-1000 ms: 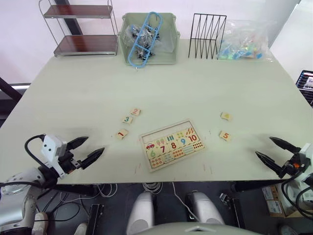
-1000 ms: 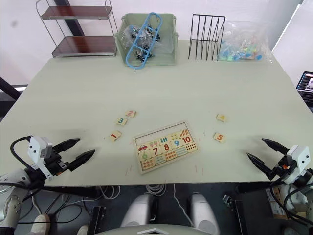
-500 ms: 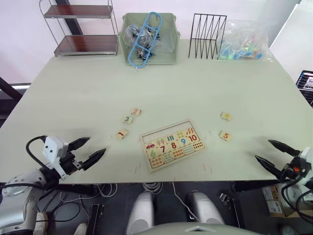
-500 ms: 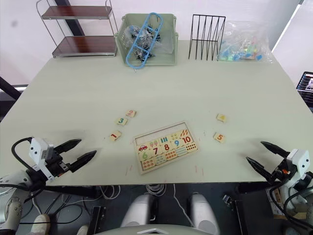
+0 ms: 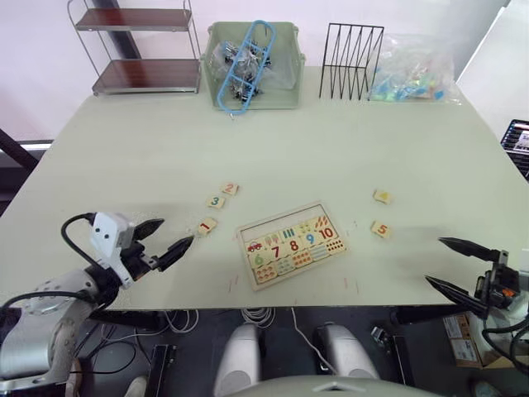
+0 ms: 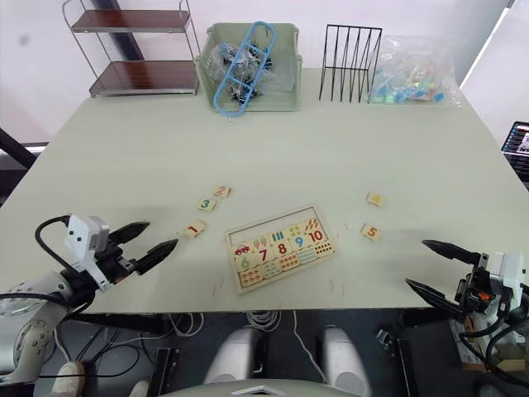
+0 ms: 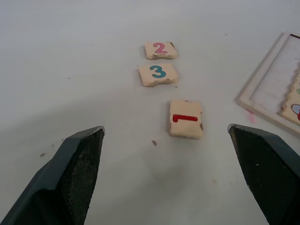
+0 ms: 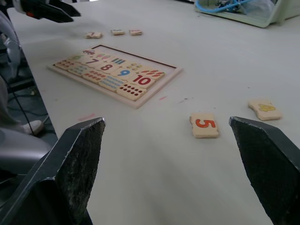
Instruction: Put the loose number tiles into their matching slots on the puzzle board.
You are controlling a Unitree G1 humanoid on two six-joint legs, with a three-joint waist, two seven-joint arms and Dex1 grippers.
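Pale-wood tiles [image 7: 186, 118], coloured digits, chipped corners

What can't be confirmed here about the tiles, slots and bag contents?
- Yellow tile: digit too small in the head views, and skewed in the right wrist view.
- Puzzle board: cut off by the edge of the left wrist view, so its slots cannot be counted there.
- Clear plastic bag: pieces inside too small and jumbled to identify.

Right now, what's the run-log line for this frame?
left claw: open, near tile 1 | right claw: open | board: top slots empty
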